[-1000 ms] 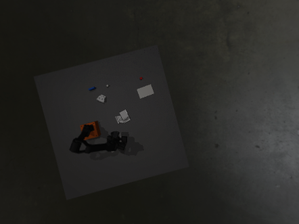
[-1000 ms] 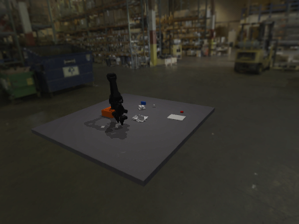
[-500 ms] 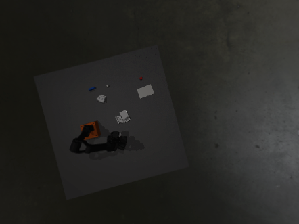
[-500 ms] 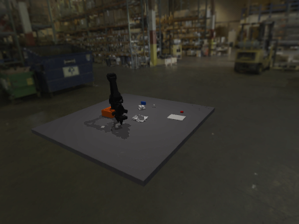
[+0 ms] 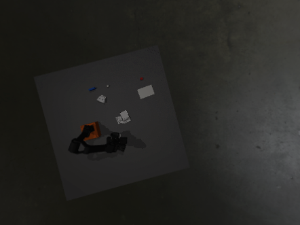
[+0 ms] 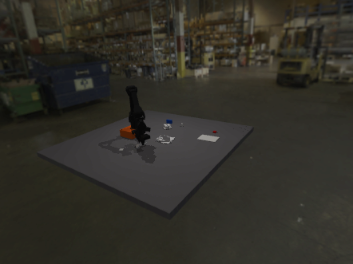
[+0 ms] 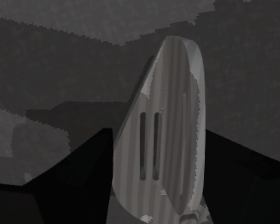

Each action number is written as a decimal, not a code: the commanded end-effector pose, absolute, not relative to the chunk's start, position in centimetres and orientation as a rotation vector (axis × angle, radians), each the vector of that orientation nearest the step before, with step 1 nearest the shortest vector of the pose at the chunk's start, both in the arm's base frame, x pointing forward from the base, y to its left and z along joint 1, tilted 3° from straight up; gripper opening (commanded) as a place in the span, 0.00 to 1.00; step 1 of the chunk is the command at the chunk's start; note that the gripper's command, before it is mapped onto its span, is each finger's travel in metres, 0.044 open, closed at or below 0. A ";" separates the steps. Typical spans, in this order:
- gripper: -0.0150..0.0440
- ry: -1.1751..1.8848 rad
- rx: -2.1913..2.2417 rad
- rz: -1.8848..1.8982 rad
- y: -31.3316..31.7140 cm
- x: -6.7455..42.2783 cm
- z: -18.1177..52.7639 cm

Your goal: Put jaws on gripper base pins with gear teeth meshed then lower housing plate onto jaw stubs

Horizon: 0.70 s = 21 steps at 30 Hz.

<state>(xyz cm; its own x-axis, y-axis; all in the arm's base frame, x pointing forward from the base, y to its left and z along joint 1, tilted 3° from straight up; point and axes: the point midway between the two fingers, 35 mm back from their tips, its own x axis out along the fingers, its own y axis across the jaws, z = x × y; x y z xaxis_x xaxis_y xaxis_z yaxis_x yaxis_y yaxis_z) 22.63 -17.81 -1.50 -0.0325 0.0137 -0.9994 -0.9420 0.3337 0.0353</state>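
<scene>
My gripper [image 5: 119, 143] [image 6: 140, 143] [image 7: 151, 136] points down at the table, in front of the orange box. It is shut on a pale, finely striped jaw [image 7: 172, 125], which has two narrow slots and a tapered far end and stands between the black fingers. Whether it touches the table is not clear. A pale part that looks like the gripper base [image 5: 121, 120] [image 6: 164, 139] lies just beyond the gripper, with a squarish pale piece [image 5: 125, 114] on or against it. A pale part with dark holes [image 5: 102, 99] [image 6: 167, 126], perhaps the housing plate, lies farther back. Pins and teeth are too small to tell.
An orange box [image 5: 95, 130] [image 6: 127, 132] stands beside the arm. A flat white rectangle [image 5: 146, 92] [image 6: 208, 138] lies to the right, near a small red piece [image 5: 141, 79] [image 6: 215, 132]. A blue piece [image 5: 92, 89] [image 6: 169, 121] and a tiny pale piece [image 5: 108, 86] [image 6: 182, 124] lie at the back.
</scene>
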 end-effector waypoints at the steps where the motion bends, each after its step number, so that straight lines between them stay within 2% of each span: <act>1: 0.48 1.368 -0.947 0.970 -18.2 23.1 0.2; 21: 0.48 1.370 -0.951 0.972 -18.0 22.9 4.8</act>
